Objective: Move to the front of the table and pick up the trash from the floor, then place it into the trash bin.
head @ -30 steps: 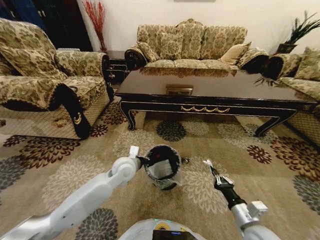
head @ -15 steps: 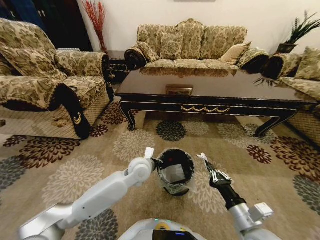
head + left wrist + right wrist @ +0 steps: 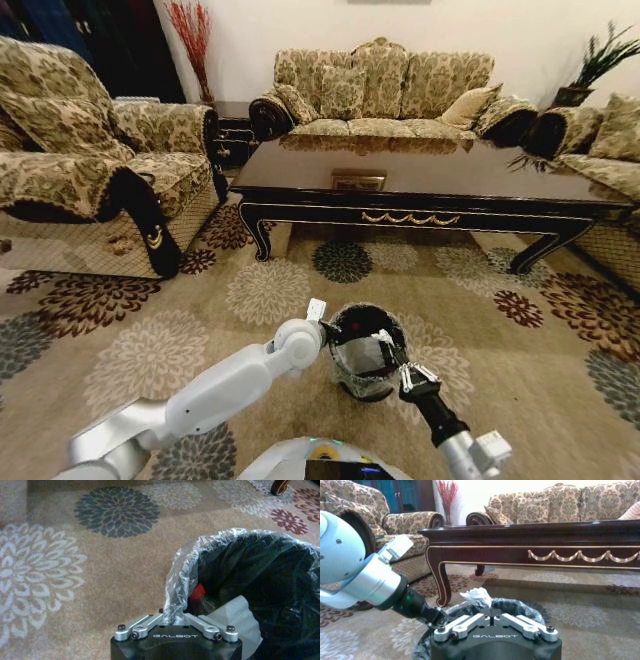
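1. Trash (image 3: 477, 596): a crumpled white scrap, pinched at the tips of the right gripper (image 3: 489, 611), jaws closed together on it. It sits directly above the open mouth of the trash bin (image 3: 362, 350).
2. Trash bin: small, round, black, with a clear crinkly liner (image 3: 180, 573) over the rim. It stands on the floor (image 3: 200, 330), in front of the robot at 12 o'clock. Inside, the left wrist view shows a red scrap (image 3: 198, 591) and a pale sheet (image 3: 235, 618) against the wall.
3. Left gripper (image 3: 173, 619): jaws clamped on the bin's rim and liner at the bin's 9 o'clock edge. The left arm (image 3: 215, 385) runs low and nearly straight from the robot's 7 o'clock up to the rim, wrist turned inward.
4. Right arm (image 3: 440, 420): comes in from the robot's 5 o'clock, forearm angled forward and inward, its gripper tip over the bin's 3 o'clock side.
5. Table (image 3: 430, 185): long, dark, glossy, gold scrollwork on the apron. It lies beyond the bin at 12 o'clock, well apart from it.
6. Surroundings: patterned sofa (image 3: 385, 85) behind the table; armchair (image 3: 90, 160) at 10 o'clock.
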### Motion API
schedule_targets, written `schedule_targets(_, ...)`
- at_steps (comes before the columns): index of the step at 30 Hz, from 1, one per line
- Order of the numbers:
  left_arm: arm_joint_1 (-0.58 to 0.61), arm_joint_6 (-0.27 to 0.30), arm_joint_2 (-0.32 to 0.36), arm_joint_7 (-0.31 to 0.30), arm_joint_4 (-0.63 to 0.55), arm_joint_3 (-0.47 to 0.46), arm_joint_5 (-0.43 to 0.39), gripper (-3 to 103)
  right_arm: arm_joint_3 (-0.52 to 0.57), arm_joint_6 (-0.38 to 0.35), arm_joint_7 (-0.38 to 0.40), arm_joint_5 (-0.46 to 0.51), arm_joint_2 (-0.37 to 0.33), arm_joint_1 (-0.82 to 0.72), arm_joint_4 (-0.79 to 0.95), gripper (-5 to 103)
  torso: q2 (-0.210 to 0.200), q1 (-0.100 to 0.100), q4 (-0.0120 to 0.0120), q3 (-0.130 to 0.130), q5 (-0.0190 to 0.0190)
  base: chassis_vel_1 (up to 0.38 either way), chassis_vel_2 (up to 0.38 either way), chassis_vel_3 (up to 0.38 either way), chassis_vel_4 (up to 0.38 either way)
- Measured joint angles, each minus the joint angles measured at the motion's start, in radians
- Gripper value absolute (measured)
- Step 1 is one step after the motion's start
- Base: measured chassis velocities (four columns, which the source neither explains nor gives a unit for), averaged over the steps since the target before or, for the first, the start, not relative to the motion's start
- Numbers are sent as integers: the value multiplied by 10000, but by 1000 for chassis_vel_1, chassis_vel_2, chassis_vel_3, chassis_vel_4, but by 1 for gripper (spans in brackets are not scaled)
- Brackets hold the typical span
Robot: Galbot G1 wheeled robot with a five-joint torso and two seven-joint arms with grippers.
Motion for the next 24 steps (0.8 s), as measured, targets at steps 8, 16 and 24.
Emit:
schedule_targets(8,-17,0,-93,-81,1,198,27,2,68,-3,44,-4,-157,98,-186,12,0,0,0,0,0,0,0,0,0)
schedule_targets(16,-80,-1,-86,-84,55,151,13,2,59,-30,64,27,-169,164,-250,38,0,0,0,0,1,0,0,0,0)
schedule_targets(24,203,-1,17,-84,36,23,102,2,81,-36,181,130,-144,248,-198,66,0,0,-1,0,0,0,0,0,0)
